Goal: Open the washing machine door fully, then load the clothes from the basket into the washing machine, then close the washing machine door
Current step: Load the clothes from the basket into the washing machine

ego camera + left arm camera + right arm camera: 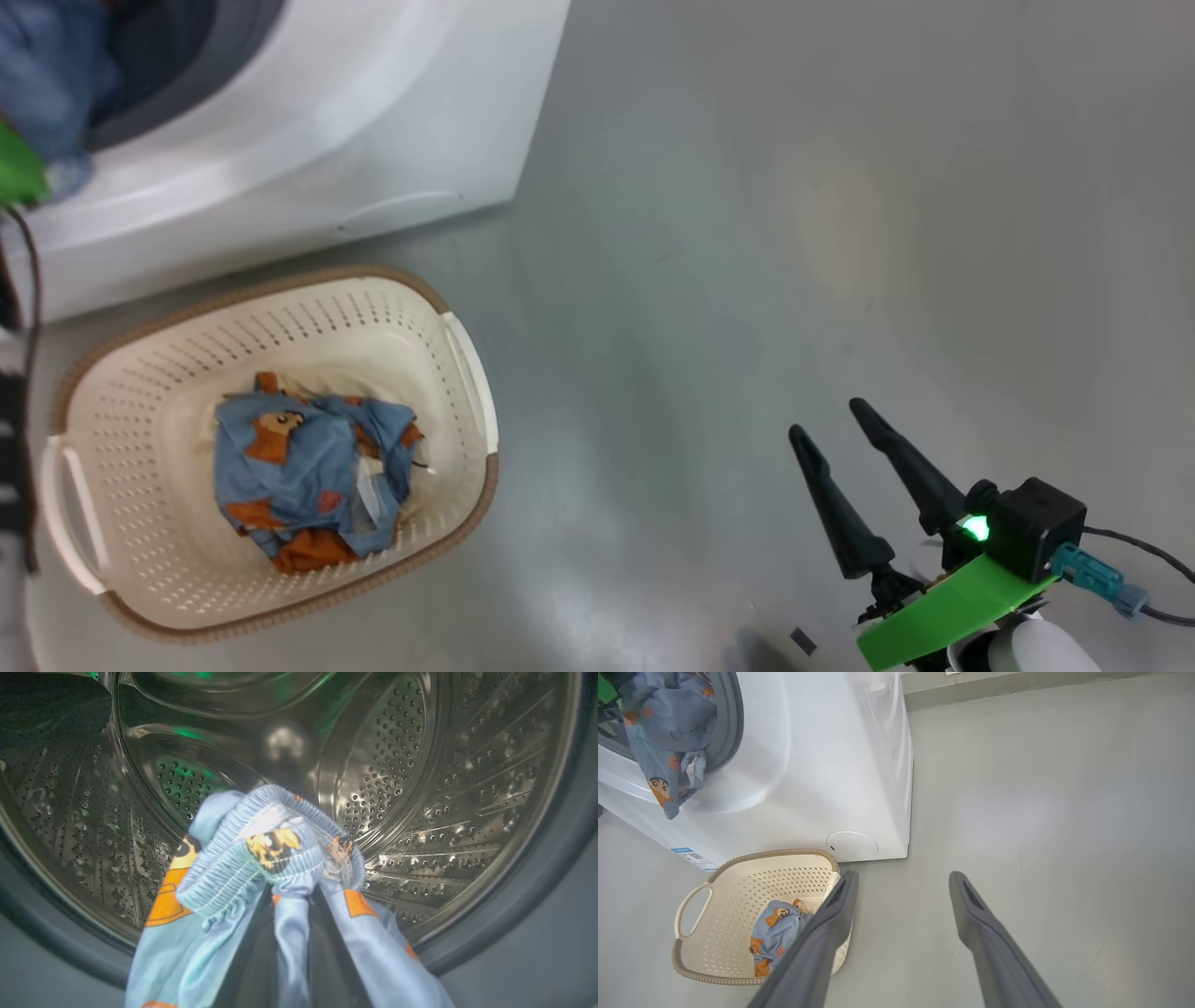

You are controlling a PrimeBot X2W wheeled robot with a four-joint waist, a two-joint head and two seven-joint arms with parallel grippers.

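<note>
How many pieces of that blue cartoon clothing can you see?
2. One garment hangs at the mouth of the washing machine. The other, a crumpled bundle, lies in the basket. The bundle may hide more pieces.

Entry 1: left gripper (293, 905), two long dark fingers. Clamped tight on a light blue printed fabric garment (261, 858) that drapes over both fingers and hides their tips. The finger shafts rise from 6 o'clock in the left wrist view. This arm's green plastic wrist bracket (19, 173) sits at 10 o'clock in the head view, cut by the frame edge.

Entry 2: right gripper (828, 422), two long dark tapered fingers. Spread wide and empty, at 4 o'clock in the head view, tips aimed toward 11 o'clock. Behind it are a green wrist plate (952, 602), a black camera block (1036, 527) with a lit green lamp (976, 529), and a white rounded forearm (1036, 653) at 5 o'clock.
</note>
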